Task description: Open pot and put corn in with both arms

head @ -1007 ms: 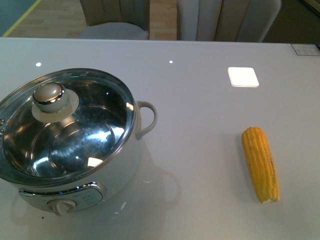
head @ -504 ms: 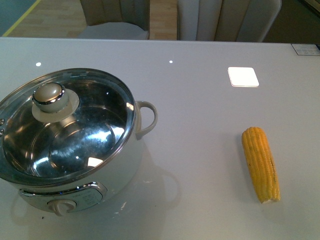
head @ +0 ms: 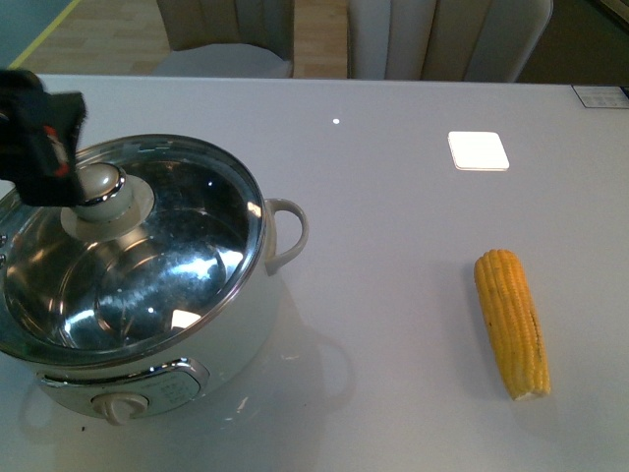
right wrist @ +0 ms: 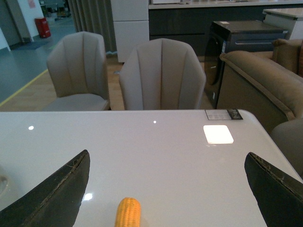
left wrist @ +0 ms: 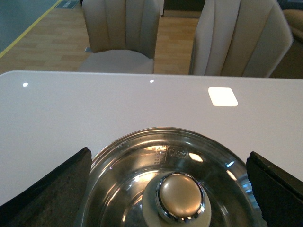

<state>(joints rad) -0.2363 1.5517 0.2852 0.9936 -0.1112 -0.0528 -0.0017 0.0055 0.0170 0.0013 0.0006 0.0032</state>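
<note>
Though lidded, pot (head: pixel 251 329) beneath left tool (left wrist: pixel 163 187)

Our left end effector (head: pixel 41 136) has come into the front view at the far left, now hanging over the lid (head: pixel 167 265), touching or just beside its knob (head: pixel 96 187).

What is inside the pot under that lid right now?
Through the glass lid only the pot's bare steel shows, no food. The knob hides a patch of the floor. The corn lies outside on the table.
</note>
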